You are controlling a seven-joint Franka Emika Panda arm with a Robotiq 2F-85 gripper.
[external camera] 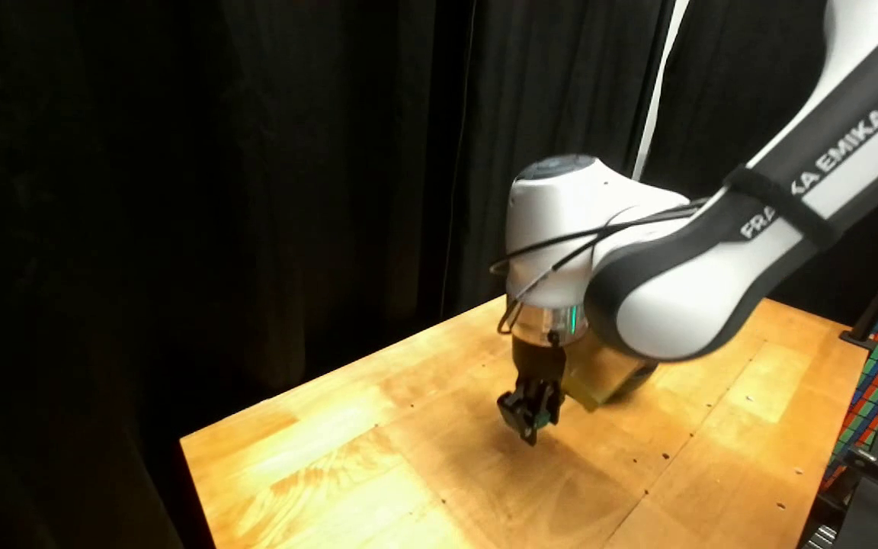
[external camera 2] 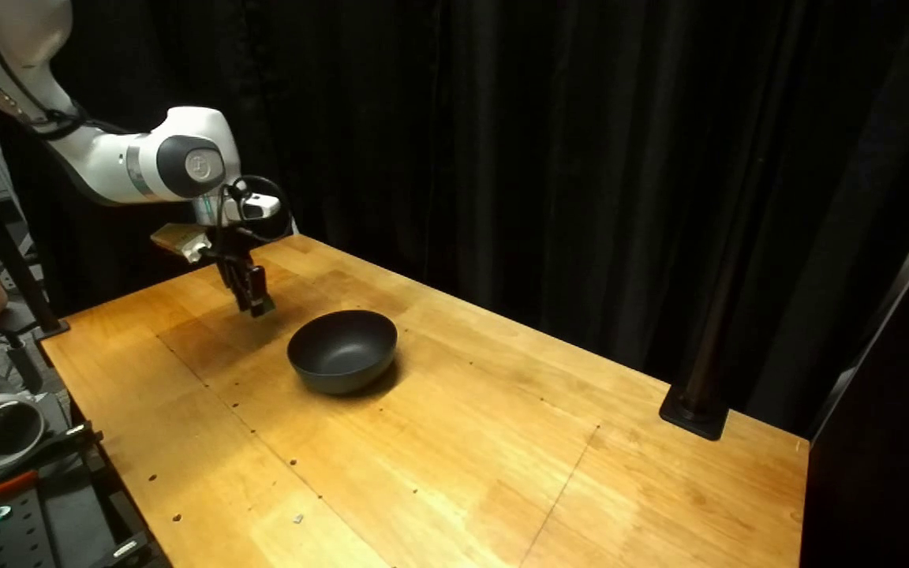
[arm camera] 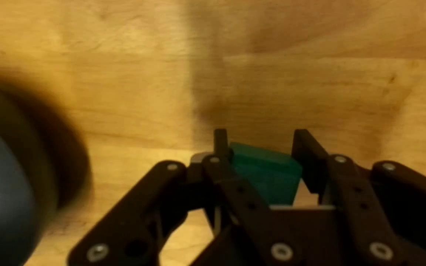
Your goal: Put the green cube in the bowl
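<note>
Our end effector (arm camera: 261, 147) grips the green cube (arm camera: 266, 175) askew, so the cube may twist loose, or clip the bowl (external camera 2: 342, 381) near the end effector if we cross too low.

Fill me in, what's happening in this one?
A robot arm has the cube gripped in its pincer, held above the table. The bowl stands on the table, and the pincer is off to one side of it rather than over it. So the cube is picked up but not yet in the bowl.
</note>
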